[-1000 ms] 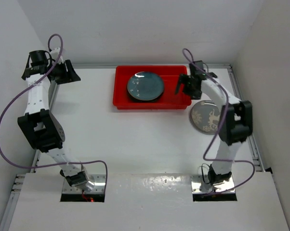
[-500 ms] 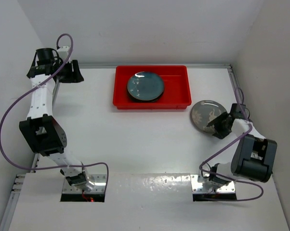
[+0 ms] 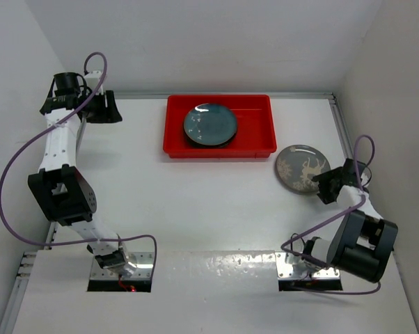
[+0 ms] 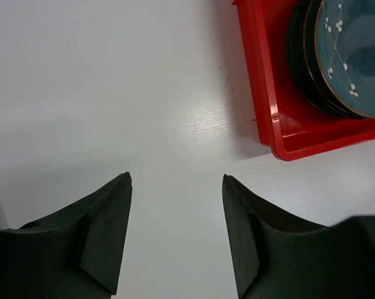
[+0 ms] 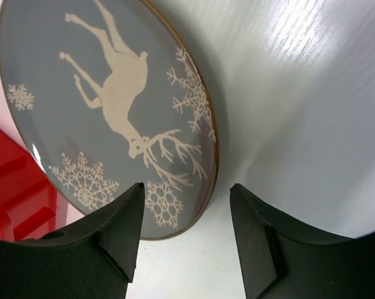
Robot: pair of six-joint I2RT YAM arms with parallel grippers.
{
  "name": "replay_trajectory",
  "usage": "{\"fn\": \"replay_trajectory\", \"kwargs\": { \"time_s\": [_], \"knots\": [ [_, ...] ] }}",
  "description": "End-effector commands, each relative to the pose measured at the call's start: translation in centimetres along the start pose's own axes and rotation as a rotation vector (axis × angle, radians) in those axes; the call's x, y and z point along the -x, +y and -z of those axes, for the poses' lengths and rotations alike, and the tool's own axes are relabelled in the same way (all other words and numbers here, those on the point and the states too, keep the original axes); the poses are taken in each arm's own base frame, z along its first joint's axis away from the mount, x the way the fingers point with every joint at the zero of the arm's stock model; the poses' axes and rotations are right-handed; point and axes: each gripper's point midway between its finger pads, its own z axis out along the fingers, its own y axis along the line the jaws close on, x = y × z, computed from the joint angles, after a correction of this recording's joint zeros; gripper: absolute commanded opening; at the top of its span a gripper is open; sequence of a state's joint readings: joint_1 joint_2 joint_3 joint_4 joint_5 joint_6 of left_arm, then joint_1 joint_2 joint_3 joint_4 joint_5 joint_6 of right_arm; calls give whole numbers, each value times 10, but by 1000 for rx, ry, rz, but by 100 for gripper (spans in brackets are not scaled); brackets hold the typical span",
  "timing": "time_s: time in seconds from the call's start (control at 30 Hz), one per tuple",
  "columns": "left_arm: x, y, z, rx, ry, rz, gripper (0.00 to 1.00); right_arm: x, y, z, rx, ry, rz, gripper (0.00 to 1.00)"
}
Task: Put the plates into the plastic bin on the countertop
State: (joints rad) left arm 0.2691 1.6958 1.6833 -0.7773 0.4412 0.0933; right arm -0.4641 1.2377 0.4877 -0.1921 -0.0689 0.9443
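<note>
A grey plate (image 3: 301, 168) with a white reindeer and snowflakes lies on the white countertop (image 3: 195, 202), right of the red plastic bin (image 3: 220, 149). It fills much of the left half of the right wrist view (image 5: 106, 106). My right gripper (image 3: 326, 186) is open and empty at the plate's near right edge, its jaws either side of the rim (image 5: 186, 202). A stack of plates topped by a teal plate (image 3: 209, 124) with white sprigs sits in the bin, also in the left wrist view (image 4: 356, 56). My left gripper (image 3: 111, 109) is open and empty at the far left (image 4: 175, 187), well left of the bin (image 4: 268, 99).
White walls stand close on the left, back and right. A metal rail (image 3: 352, 167) runs along the countertop's right edge beside my right arm. The bin's right half (image 3: 255, 125) holds nothing.
My right arm has swung from over the bin's right end down and back to the grey plate's near right edge. My left gripper has shifted slightly.
</note>
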Motion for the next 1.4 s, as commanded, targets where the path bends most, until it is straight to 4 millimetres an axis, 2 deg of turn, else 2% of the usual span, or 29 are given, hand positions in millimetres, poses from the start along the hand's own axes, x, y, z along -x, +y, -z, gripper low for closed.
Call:
{"fn": "replay_trajectory", "kwargs": {
  "time_s": [0.0,0.07,0.1,0.13,0.17,0.23,0.27,0.3,0.33,0.37,0.43,0.5,0.6,0.73,0.8,0.83,0.87,0.93,0.97,1.03,1.2,1.27,1.37],
  "knots": [
    [8,-2,8,-9,-32,-17,62,10,12,-9,45,-12,-70,57],
    [10,-3,11,-7,-41,-22,62,-1,7,-17,44,36,-94,57],
    [10,-3,11,-7,-41,-22,62,2,14,-19,79,26,-98,55],
    [12,-5,15,-5,-49,-26,62,-5,9,-24,64,51,-124,53],
    [12,-5,15,-5,-49,-26,62,-2,13,-28,90,30,-149,48],
    [10,-7,15,-16,-43,-22,62,-12,4,-35,89,66,-182,39],
    [10,-3,16,-9,-44,-16,62,-15,3,-38,94,74,-194,39],
    [14,-5,18,-21,-56,-21,63,-19,0,-40,88,88,-226,30],
    [15,-7,18,-30,-58,-21,63,-25,-3,-43,85,114,-241,26],
    [15,-7,18,-30,-58,-21,63,-28,-5,-46,99,117,-259,14],
    [16,-8,20,-30,-58,-21,63,-30,-8,-48,101,131,-305,0],
    [16,-10,20,-40,-59,-12,63,-31,-10,-49,109,127,-310,0],
    [15,-9,18,-42,-51,-8,63,-21,-4,-43,155,92,-278,0],
    [19,-10,20,-41,-59,-12,63,18,25,-18,249,-50,-183,0],
    [19,-12,20,-50,-61,-3,63,41,47,5,323,-145,-132,0],
    [23,-12,22,-48,-70,-8,63,52,52,12,329,-184,-140,0],
    [21,-11,19,-50,-62,-4,63,63,65,30,381,-235,-139,0],
    [19,-13,19,-60,-55,0,63,79,74,43,397,-302,-145,0],
    [19,-13,19,-60,-55,0,63,87,81,57,428,-339,-155,0],
    [22,-13,21,-59,-63,-4,63,98,86,67,435,-381,-168,0],
    [22,-13,21,-59,-64,-4,63,106,100,87,486,-412,-164,0],
    [20,-13,21,-60,-55,0,63,110,112,98,519,-420,-149,0],
    [21,-15,21,-69,-57,0,63,110,143,118,600,-416,-118,0]
  ]
}}
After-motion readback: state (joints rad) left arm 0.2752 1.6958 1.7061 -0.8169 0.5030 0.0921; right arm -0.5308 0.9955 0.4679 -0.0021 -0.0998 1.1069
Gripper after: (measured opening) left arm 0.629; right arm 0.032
